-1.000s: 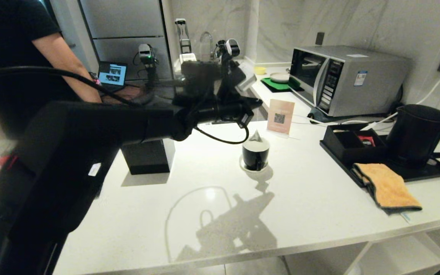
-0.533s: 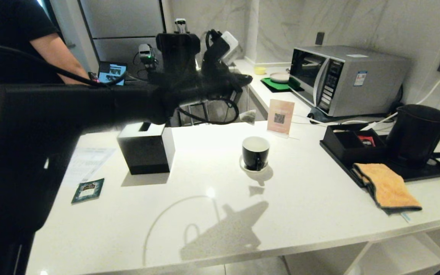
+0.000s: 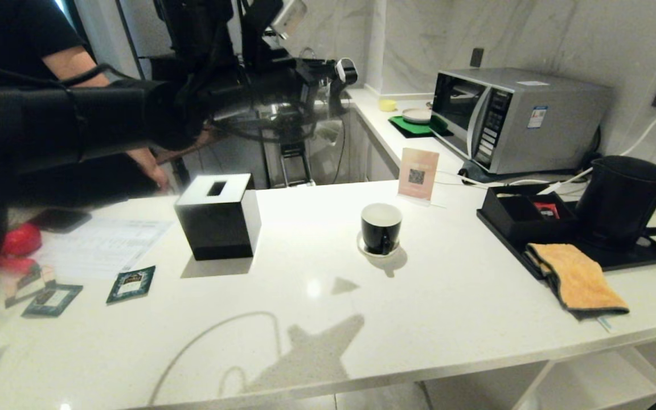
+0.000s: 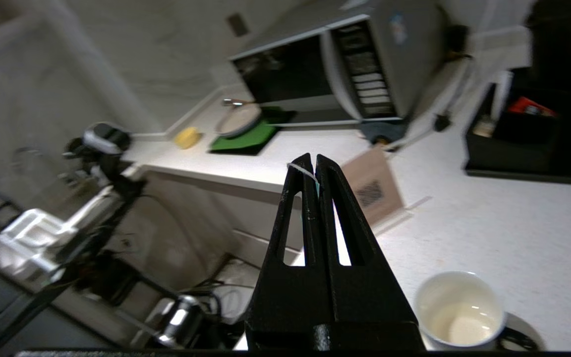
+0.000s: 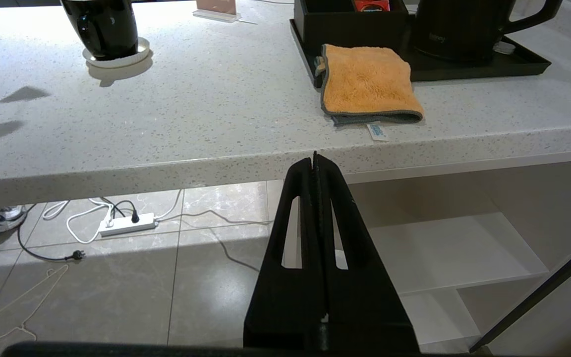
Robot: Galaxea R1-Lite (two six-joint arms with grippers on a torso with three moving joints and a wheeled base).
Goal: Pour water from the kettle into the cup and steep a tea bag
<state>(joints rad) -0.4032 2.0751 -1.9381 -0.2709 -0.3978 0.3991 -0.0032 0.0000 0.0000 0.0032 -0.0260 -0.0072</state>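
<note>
A: The left gripper [image 4: 313,166] is pinched tight on a thin white string [image 4: 303,171], high above the white speckled counter [image 3: 447,296]. The tea bag itself hangs below the gripper.

B: So it's lifted clear of the small glossy black cup with its white inside [image 3: 381,228], and moving away to the left.

A: Agreed; the cup sits on its saucer mid-counter, with pale liquid inside. The tall matte black kettle [image 3: 624,199] is on the tray, far right.

B: Right gripper [image 5: 314,163]?

A: Closed and empty, parked below the counter edge.
</note>
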